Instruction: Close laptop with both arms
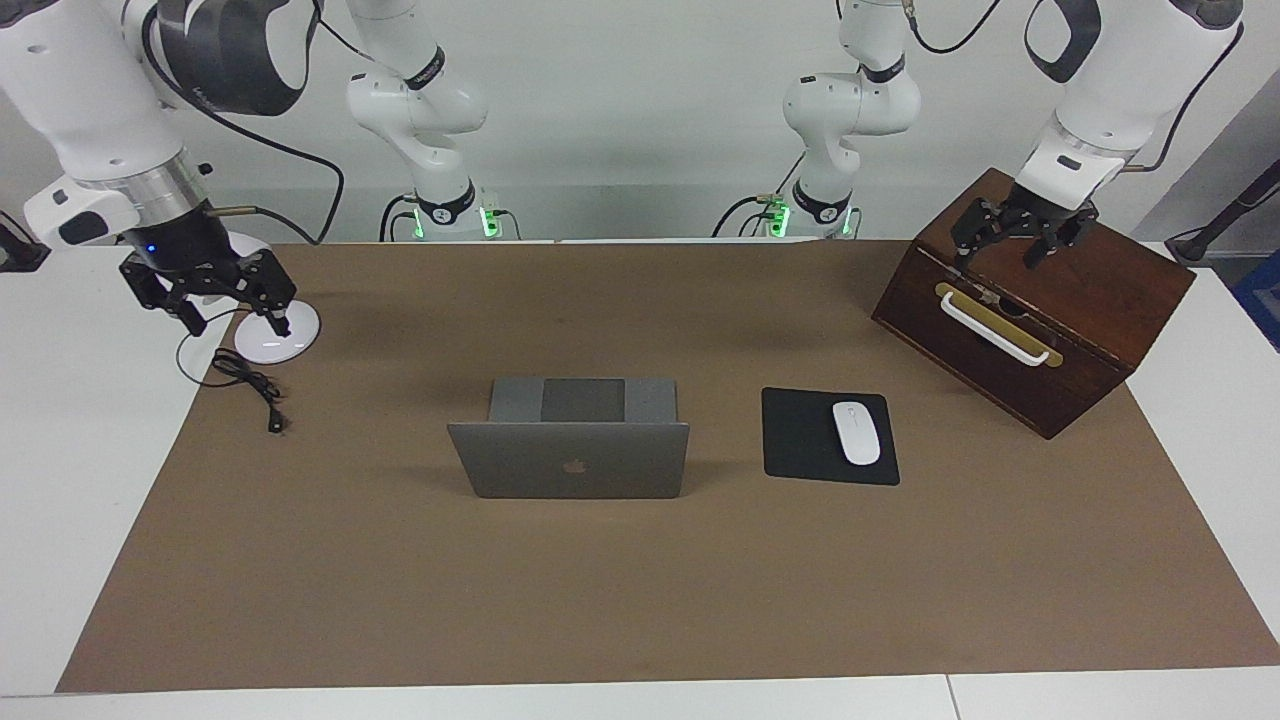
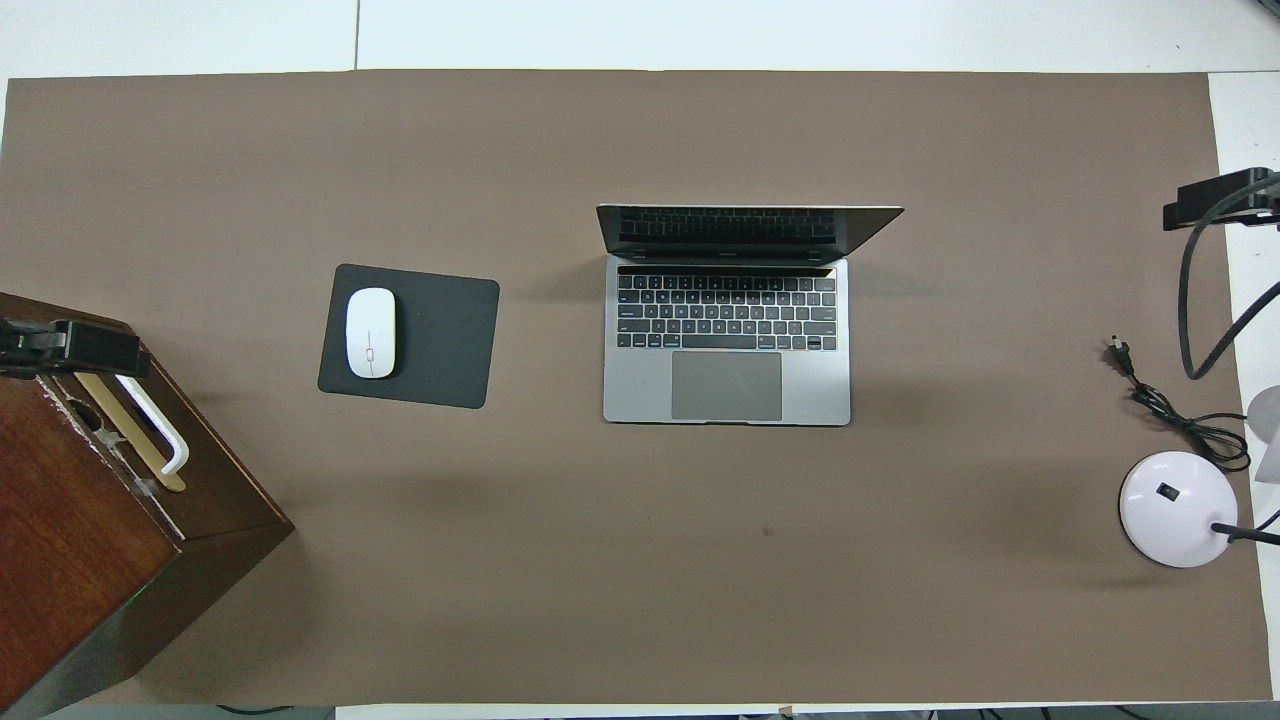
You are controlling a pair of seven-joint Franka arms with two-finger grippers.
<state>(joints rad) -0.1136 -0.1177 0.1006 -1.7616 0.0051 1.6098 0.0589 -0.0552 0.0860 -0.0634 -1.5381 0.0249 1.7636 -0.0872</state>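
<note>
The grey laptop stands open in the middle of the brown mat, its lid upright with the apple logo facing away from the robots. From above, its keyboard and trackpad show. My left gripper hangs open just over the top of the wooden box, toward the left arm's end of the table. My right gripper hangs open high up beyond the white lamp base at the right arm's end. Both hold nothing and are well away from the laptop. Only their tips show in the overhead view.
A black mouse pad with a white mouse lies beside the laptop toward the left arm's end. A dark wooden box with a white handle stands past it. A white round lamp base and black cable lie at the right arm's end.
</note>
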